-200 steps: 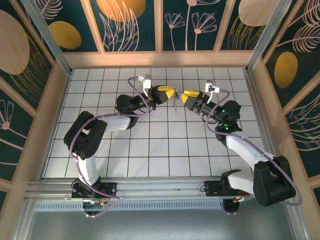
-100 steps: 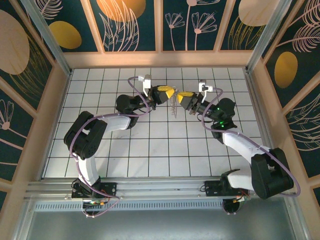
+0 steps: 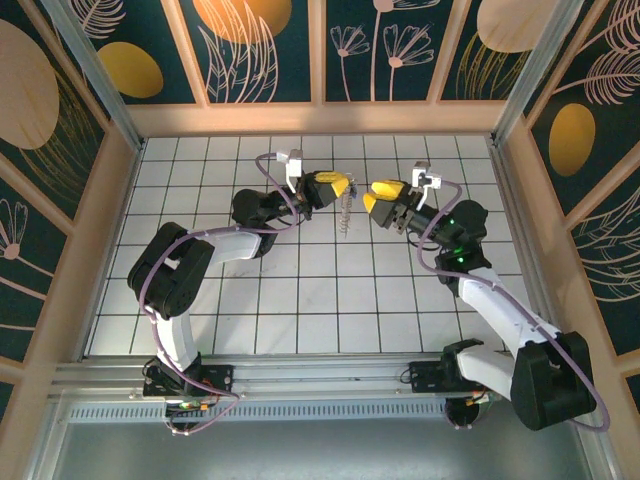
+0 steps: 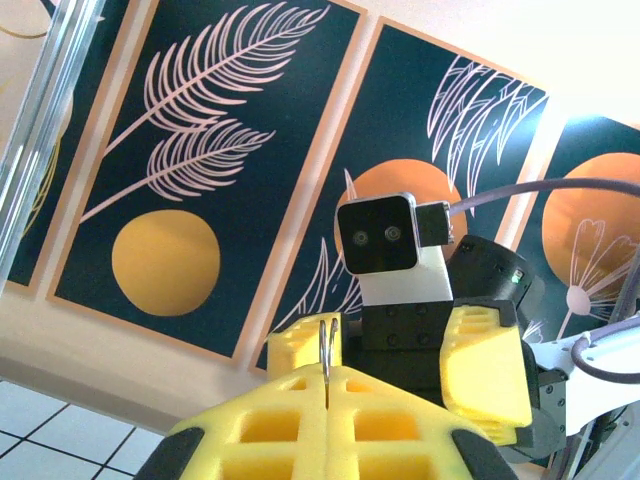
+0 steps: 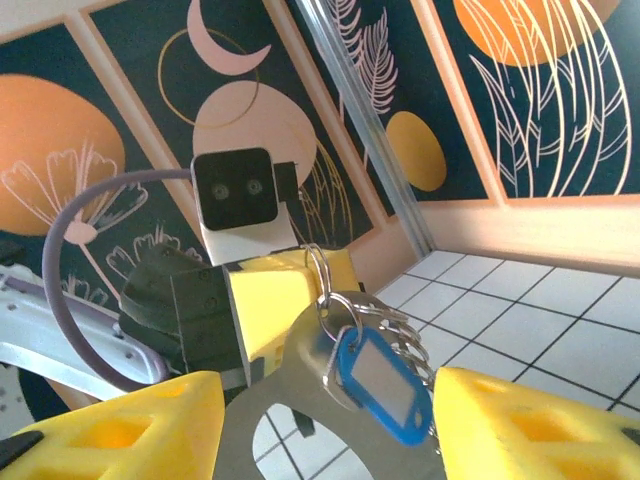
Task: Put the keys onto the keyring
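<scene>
Two arms met over the far half of the white tiled counter [image 3: 300, 290], their yellow fingers pointing at one another with a small gap between them. The left end effector [image 3: 338, 187] had its fingers pressed together on a thin metal loop [image 4: 328, 350], which stuck up out of the seam between the pads in its own wrist view. From that pinch the keyring [image 3: 345, 213] hung just below and in front of the left fingertips, clear of the counter. The right end effector [image 3: 377, 198] stood just beside it with its fingers spread wide, and I could see nothing gripped in them. From the right wrist, the bunch dangled between those open fingers. A pale grey curved piece of metal sat low in front, with a few wire rings above it. The blue key [image 5: 383, 383] tag hung tilted against them, nearer the finger on the right of that view. Behind the bunch sat the left end effector's yellow block and its wrist camera [image 5: 238, 190], facing straight back.
</scene>
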You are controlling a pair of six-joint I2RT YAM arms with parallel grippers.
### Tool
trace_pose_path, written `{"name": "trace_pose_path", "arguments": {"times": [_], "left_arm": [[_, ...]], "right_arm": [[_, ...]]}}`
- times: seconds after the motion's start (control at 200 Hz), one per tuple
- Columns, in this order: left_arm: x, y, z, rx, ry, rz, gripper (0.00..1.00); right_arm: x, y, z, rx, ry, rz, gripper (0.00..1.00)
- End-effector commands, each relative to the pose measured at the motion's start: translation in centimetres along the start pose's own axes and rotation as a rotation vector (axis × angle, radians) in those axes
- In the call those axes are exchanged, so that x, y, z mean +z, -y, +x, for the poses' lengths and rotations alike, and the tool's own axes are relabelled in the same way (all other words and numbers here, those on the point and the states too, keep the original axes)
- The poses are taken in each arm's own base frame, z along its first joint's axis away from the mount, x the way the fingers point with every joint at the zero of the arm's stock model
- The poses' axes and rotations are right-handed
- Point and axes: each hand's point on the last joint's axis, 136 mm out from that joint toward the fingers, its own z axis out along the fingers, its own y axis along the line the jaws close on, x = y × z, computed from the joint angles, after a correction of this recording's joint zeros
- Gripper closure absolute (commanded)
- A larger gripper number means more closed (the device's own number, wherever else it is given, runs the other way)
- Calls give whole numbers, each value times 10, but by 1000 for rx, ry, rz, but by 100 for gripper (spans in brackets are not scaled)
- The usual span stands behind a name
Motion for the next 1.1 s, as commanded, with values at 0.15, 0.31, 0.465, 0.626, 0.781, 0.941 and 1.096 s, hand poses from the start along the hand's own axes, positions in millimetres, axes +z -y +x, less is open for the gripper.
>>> {"name": "trace_pose_path", "arguments": {"times": [0.15,0.31,0.465,0.626,0.781,0.941,1.096], "left_arm": [[3,31,-24,129,67,121,100],[3,31,-24,122,65,123,100],[3,32,-25,123,65,124,100],[3,32,-25,124,68,125,100],[3,32,-26,122,67,124,100],[3,32,-26,122,70,127,100],[4,31,-24,119,69,125,100]], "right_arm": [[14,-14,-29,-32,54,-119,40],[20,-15,-34,-19,67,-154,42],[25,-14,-30,4,61,-186,46],[32,-19,-23,9,35,-220,51],[34,-20,-20,9,29,-225,58],[35,-19,-20,11,32,-219,70],[34,-17,-20,10,36,-212,83]]}}
